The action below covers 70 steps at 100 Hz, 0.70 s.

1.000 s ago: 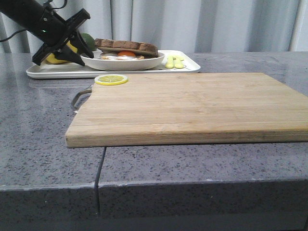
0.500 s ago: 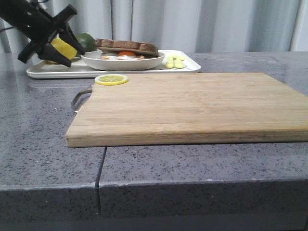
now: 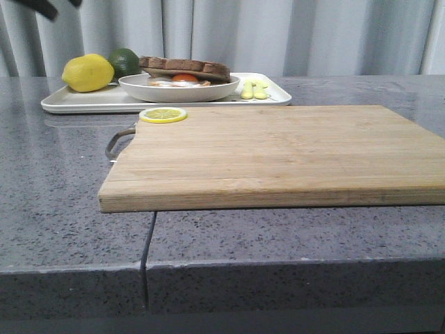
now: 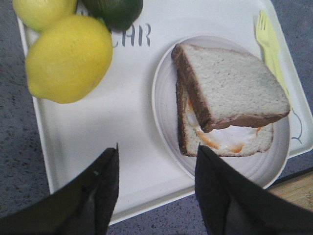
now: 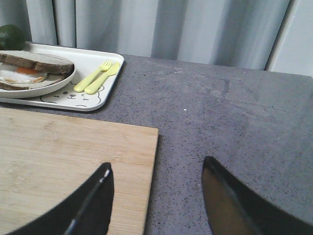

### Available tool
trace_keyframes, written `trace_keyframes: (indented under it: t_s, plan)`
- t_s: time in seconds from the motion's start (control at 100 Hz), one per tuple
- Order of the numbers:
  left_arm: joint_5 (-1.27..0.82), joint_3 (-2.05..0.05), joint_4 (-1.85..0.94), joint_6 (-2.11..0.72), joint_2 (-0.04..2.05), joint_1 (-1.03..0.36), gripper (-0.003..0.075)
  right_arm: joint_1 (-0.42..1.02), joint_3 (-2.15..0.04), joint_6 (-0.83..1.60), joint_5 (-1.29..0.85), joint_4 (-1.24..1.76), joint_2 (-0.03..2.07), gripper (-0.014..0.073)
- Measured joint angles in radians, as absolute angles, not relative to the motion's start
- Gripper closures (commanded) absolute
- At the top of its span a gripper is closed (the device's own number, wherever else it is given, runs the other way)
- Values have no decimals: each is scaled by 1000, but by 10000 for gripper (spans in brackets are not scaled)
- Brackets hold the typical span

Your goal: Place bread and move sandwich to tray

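The sandwich (image 3: 184, 69) sits on a round white plate (image 3: 179, 89) on the white tray (image 3: 83, 104) at the back left. Its top slice of bread (image 4: 234, 85) lies a little askew over the egg (image 4: 230, 137) and the lower slice. My left gripper (image 4: 157, 152) is open and empty, high above the tray's (image 4: 98, 142) edge beside the plate (image 4: 166, 98). Only a dark tip of it (image 3: 47, 6) shows in the front view. My right gripper (image 5: 156, 169) is open and empty over the cutting board's (image 5: 73, 156) far right edge. The sandwich (image 5: 34, 66) also shows there.
A lemon (image 3: 87, 72) and a lime (image 3: 124, 61) lie on the tray left of the plate. A yellow fork and spoon (image 3: 252, 89) lie at its right end. A lemon slice (image 3: 163, 115) lies on the big wooden cutting board's (image 3: 278, 153) back left corner.
My left gripper has risen up and to the left, away from the plate, and has almost left the front view. The lemon and lime now show fully.
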State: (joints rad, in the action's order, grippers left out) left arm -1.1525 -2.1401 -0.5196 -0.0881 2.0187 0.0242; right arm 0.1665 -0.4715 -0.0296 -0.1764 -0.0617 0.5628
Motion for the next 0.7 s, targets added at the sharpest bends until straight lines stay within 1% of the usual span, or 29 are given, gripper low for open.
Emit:
trace_keyframes:
  t_s: [0.2, 0.34, 0.44, 0.52, 0.7]
  plan:
    - [-1150, -2124, -499, -126, 1856, 20, 383, 167, -472, -30, -175, -62, 563, 176]
    - [-1084, -1997, -465, -183, 1695, -5, 383, 167, -472, -30, -175, -62, 563, 176]
    - [-986, -1816, -436, -209, 1546, -33, 383, 167, -472, -30, -175, -62, 563, 176]
    - [-882, -1609, -432, -221, 1422, -54, 383, 167, -472, -30, -175, -62, 563, 176]
    - [-546, -1146, -425, -229, 1099, -81, 383, 167, -472, -30, -174, -62, 563, 176]
